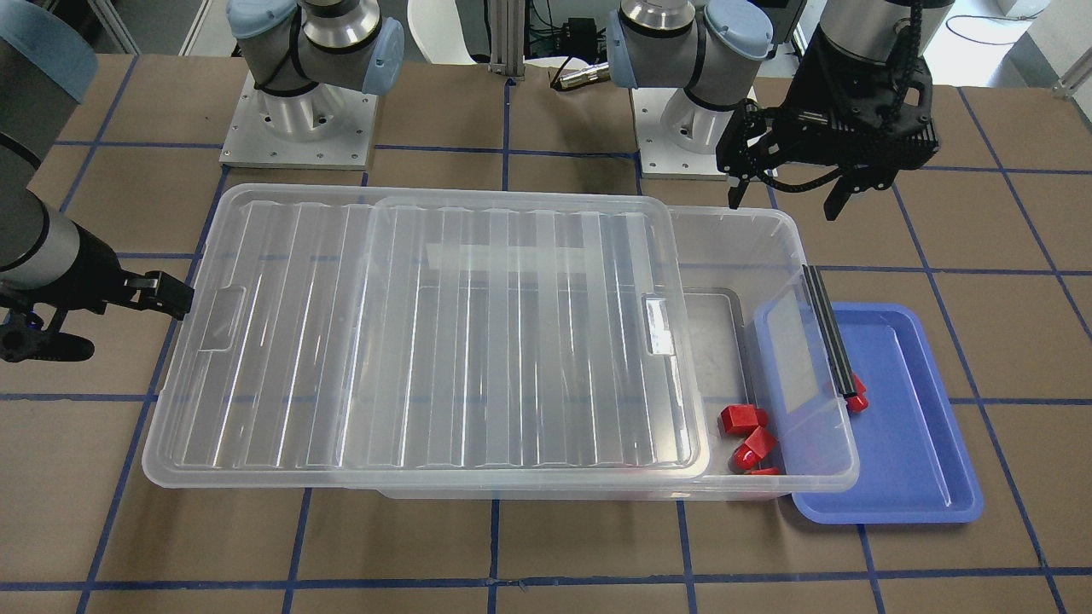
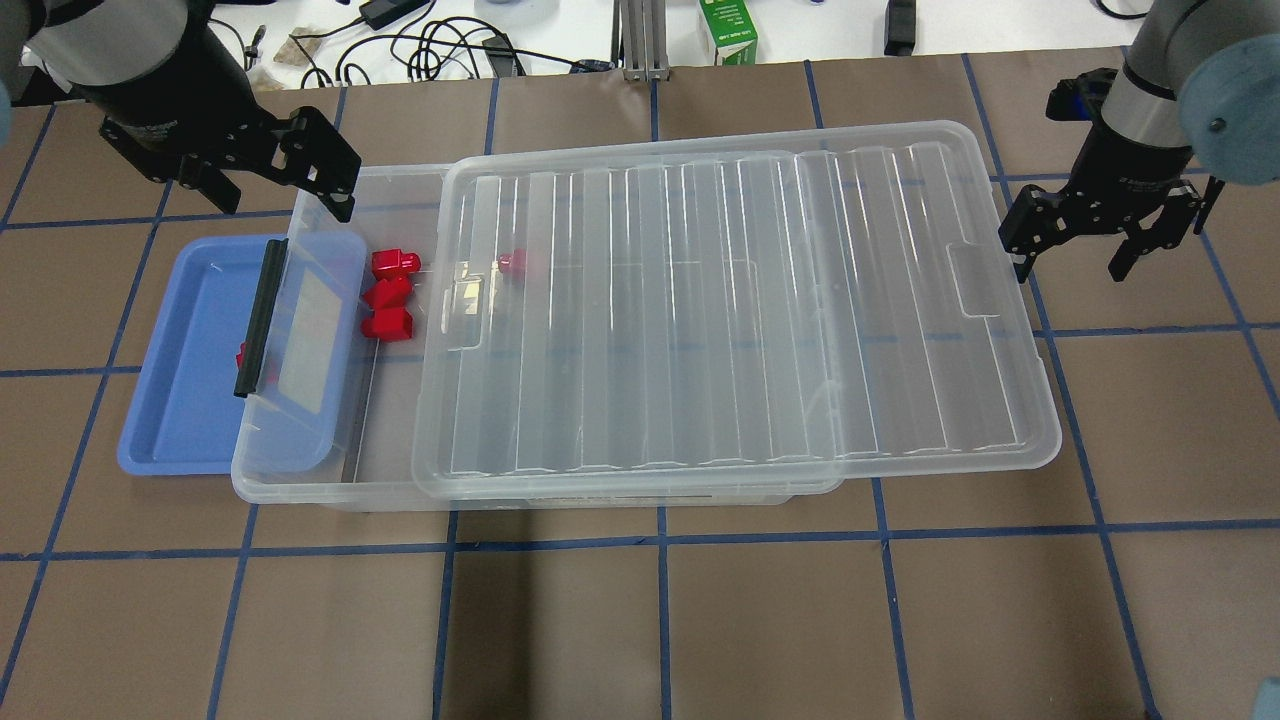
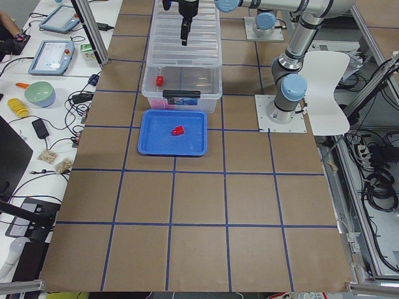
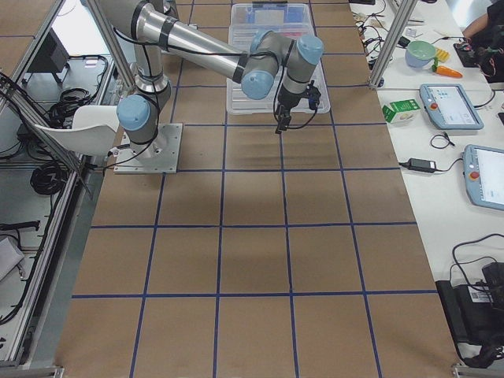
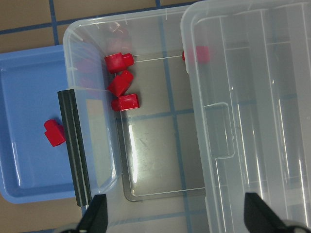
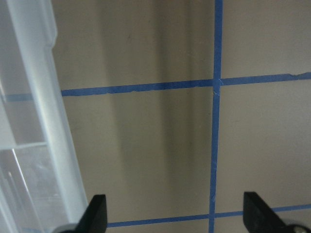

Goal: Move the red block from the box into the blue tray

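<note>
The red block (image 3: 178,131) lies on the floor of the blue tray (image 2: 170,420), near its middle, free of both grippers. The tray rests flat near the table's left end, just beside the short end of the box (image 2: 300,488). From overhead, the black strip (image 2: 257,318) on that end overlaps the tray and partly hides the block. The ribbed lid (image 2: 740,320) sits offset toward the table's right end, so the box is uncovered at the tray end. Three further red blocks (image 2: 388,295) are clustered on the box floor in the uncovered part, and a fourth (image 2: 513,262) shows through the lid edge. The left gripper (image 2: 285,200) hangs above the box's far corner at the tray end, fingers spread wide and empty. The right gripper (image 2: 1070,270) hangs over bare table beside the lid's other end, fingers likewise spread and holding nothing.
</note>
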### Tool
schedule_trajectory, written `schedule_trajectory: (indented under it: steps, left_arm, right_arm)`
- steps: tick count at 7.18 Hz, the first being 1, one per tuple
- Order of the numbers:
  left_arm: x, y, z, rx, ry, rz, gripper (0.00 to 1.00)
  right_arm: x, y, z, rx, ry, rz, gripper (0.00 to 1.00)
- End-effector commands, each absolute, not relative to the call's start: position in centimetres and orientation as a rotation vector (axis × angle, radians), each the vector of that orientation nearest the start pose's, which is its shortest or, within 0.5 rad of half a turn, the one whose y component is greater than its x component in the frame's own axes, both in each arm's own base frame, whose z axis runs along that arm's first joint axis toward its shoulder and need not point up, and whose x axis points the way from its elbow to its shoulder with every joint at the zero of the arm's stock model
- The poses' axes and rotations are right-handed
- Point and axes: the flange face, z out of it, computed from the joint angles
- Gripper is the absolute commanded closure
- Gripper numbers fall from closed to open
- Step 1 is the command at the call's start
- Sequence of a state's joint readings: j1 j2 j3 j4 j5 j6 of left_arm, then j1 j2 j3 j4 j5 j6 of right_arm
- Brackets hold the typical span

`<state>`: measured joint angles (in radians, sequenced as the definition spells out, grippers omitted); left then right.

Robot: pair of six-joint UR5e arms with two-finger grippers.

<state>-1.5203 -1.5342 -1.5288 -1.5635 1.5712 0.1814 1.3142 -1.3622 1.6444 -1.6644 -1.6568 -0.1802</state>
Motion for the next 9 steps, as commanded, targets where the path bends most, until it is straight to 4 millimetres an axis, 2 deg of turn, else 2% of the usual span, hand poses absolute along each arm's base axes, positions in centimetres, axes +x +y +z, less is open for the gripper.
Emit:
schedule_trajectory:
  steps: [1, 5, 6, 8, 9]
  left_arm:
    - [-10.5, -49.0, 52.4, 0.205, 3.098, -0.13, 0.0]
    - [-10.4, -49.3, 52.2, 0.194, 3.084, -0.122, 0.0]
    - [-10.4, -49.0, 52.3, 0.201, 3.08, -0.124, 0.0]
    - [-10.4, -49.3, 52.1, 0.194, 3.083, -0.117, 0.0]
    - [-10.4, -49.2, 52.2, 0.191, 3.081, -0.119, 0.0]
  right_arm:
    - [1.0, -55.8, 35.3, 0.162, 3.178, 0.318, 0.0]
    - [6.2, -55.5, 35.3, 0.259, 3.169, 0.301, 0.0]
    - [6.8, -55.5, 35.3, 0.338, 3.147, 0.3, 0.0]
    - [8.2, -55.3, 35.2, 0.339, 3.15, 0.301, 0.0]
    - [9.6, -55.4, 34.4, 0.344, 3.155, 0.321, 0.0]
